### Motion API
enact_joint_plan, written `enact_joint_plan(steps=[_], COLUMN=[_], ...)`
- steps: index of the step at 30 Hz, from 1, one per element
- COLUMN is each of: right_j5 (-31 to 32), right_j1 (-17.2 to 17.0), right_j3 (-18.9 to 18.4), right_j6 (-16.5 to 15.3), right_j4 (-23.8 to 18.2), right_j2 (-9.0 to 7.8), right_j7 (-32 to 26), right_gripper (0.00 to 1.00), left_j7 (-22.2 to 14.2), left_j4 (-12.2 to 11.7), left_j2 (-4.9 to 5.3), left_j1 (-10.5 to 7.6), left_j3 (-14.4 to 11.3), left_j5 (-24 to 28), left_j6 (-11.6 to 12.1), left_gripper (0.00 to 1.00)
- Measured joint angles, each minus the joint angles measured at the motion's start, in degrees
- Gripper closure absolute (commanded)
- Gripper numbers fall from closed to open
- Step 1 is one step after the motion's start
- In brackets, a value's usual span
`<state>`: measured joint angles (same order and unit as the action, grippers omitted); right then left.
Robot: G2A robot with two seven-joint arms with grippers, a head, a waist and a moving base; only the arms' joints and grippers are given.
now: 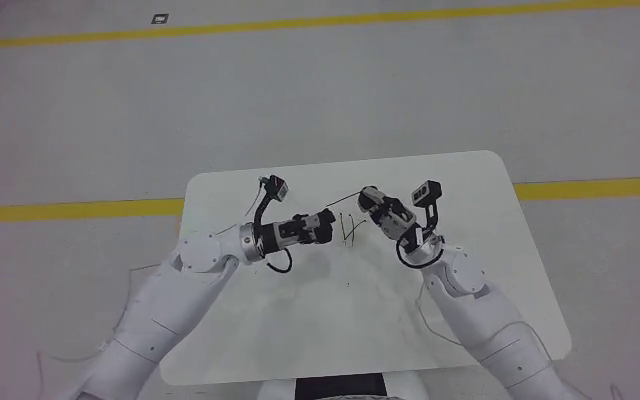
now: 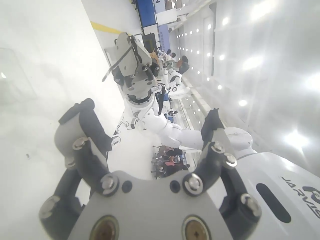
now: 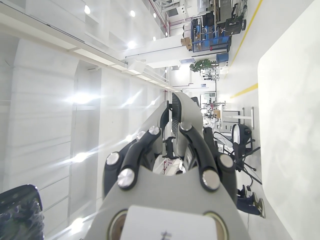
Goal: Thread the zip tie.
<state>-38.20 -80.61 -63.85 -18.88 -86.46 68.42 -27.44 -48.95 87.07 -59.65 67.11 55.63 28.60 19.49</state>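
White rounded desk [image 1: 470, 185]. Over its middle, the left gripper [image 1: 327, 222] has its fingers [image 2: 82, 123] released and spread wide, nothing between them. Just beside it are thin black marks [image 1: 348, 228] on the desk; can't tell what they are. The thin black plastic zip tie [image 2: 117, 64] is off the desk, pinched in the right gripper [image 1: 368, 198], fingers clenched on it, free end sticking out toward the left side. Grippers face each other, near but apart.
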Motion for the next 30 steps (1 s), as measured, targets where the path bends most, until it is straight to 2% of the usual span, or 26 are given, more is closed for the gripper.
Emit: enact_joint_plan(steps=[7,14,20,23,30], right_j5=[-1.44,-3.22,-3.20,-2.81,-3.08], right_j1=[0.03,0.53,0.53,0.30,-0.11], right_j3=[0.52,1.04,1.04,1.05,1.57], right_j6=[1.59,2.44,2.44,2.82,4.43], right_j4=[0.41,1.12,1.12,0.70,-0.02], right_j2=[0.38,0.79,0.79,0.84,1.16], right_j7=[-2.42,-4.56,-4.58,-3.97,-4.41], right_gripper=[1.00,1.00,1.00,1.00,1.00], left_j7=[-2.91,-4.67,-4.75,-3.64,-2.17], left_j4=[-1.96,-4.55,-4.67,-4.38,-6.34], left_j2=[-1.47,-3.14,-3.20,-3.25,-3.60], left_j1=[-0.18,-0.44,-0.51,-0.16,-0.65], left_j3=[1.84,2.98,3.06,2.84,1.77], left_j5=[2.11,1.97,1.74,1.77,2.04], left_j6=[-0.01,-0.01,-0.02,-0.32,-0.01], left_gripper=[0.00,0.00,0.00,0.00,0.00])
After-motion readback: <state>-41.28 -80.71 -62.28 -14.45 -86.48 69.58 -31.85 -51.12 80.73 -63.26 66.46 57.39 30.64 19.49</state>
